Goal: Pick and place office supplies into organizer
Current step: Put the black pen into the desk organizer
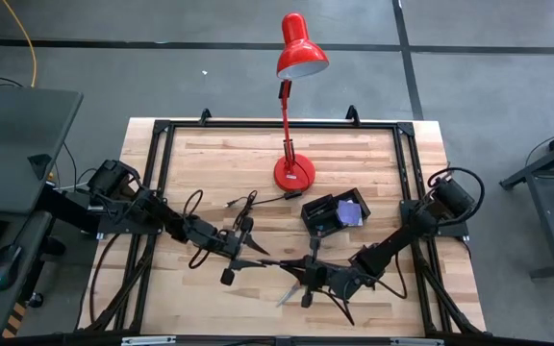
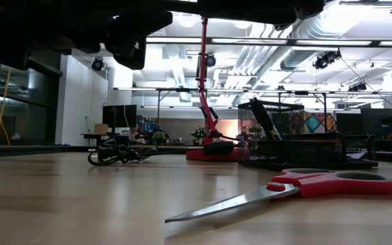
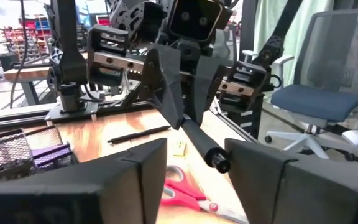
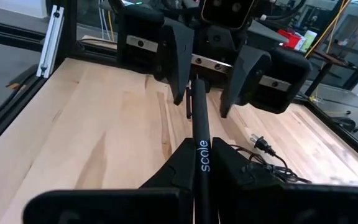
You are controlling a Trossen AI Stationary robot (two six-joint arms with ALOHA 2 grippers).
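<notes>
Handover of a pen (image 4: 199,134) above the surface (image 1: 210,159). The right hand (image 4: 199,163) pinches the pen; the left hand (image 3: 194,163) stands spread around its free end. Close squarely before the right releases. The scissors (image 2: 291,189) lie flat nearby (the organizer (image 1: 336,213) sits beside the lamp (image 1: 294,115)).

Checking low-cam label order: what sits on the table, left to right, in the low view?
coiled black cable → red lamp base → black mesh organizer. Red-handled scissors left out: lying nearer the camera, they span under both lamp and organizer.
</notes>
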